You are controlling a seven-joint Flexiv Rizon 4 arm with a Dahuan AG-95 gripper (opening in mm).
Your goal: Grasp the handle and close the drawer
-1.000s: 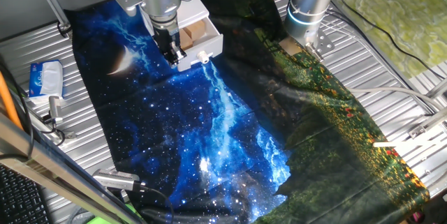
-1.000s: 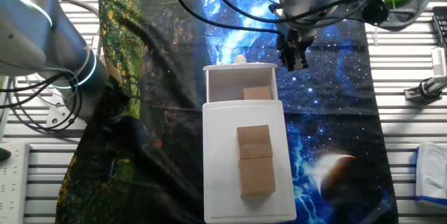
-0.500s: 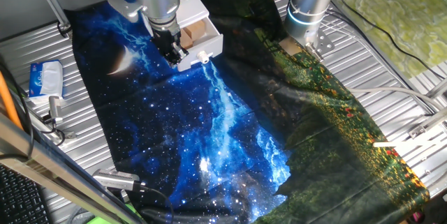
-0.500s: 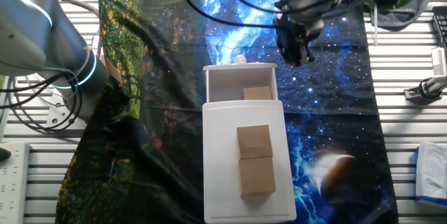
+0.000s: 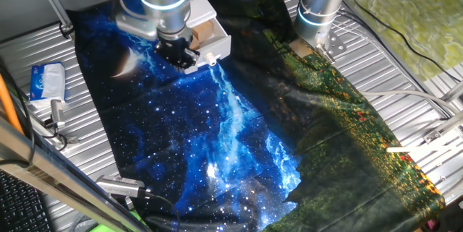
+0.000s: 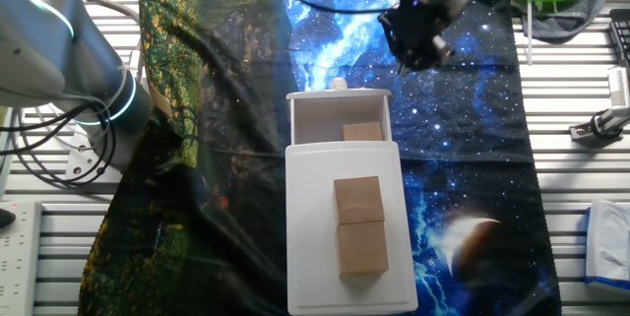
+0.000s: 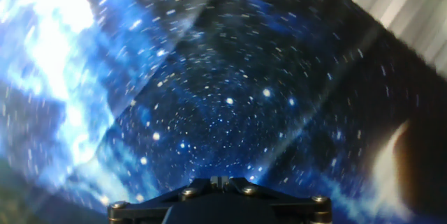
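On the starry cloth (image 6: 463, 149), one drawer (image 6: 340, 119) stands pulled out of one cabinet (image 6: 345, 218) topped by two blocks (image 6: 358, 225), one handle (image 6: 339, 84) untouched, the gripper (image 6: 418, 52) nearby, its fingers closed.
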